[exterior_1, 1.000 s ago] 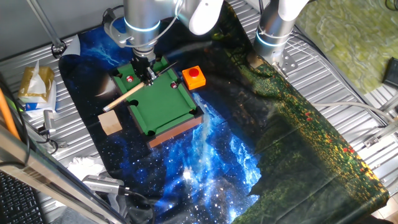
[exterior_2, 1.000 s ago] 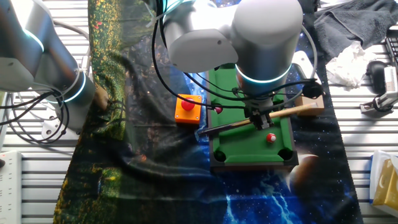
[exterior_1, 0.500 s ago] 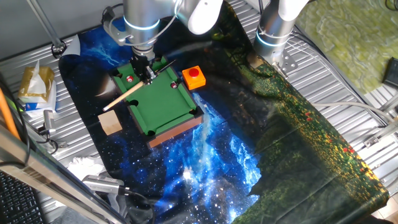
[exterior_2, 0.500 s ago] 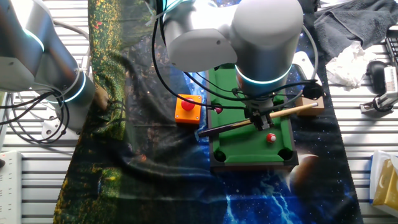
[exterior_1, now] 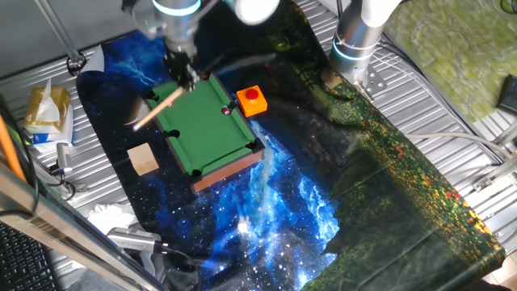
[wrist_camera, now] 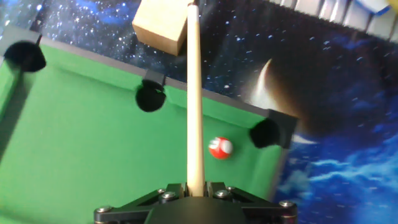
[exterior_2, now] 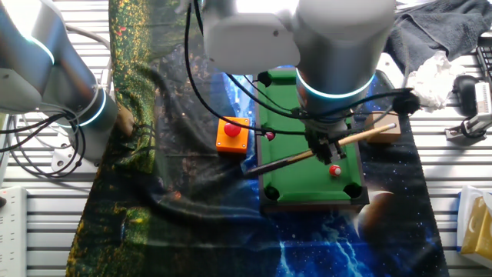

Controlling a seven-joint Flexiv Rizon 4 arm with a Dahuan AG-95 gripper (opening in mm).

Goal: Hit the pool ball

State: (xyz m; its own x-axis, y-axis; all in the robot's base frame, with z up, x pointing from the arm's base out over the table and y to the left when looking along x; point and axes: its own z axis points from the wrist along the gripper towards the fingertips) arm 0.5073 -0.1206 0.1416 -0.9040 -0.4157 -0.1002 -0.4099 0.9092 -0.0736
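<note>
We see our tool [exterior_2: 329, 148] gripping the cue [wrist_camera: 194, 93] above the green pool table [exterior_2: 296, 181], the red ball [wrist_camera: 220, 148] just beside the cue.

Pretty even bright overhead light, soft shadows. Glare on the ribbed metal bench [exterior_1: 452, 105]. Robot arm smeared by motion blur in the fixed views; hand view soft, blurriest at the far edge.
</note>
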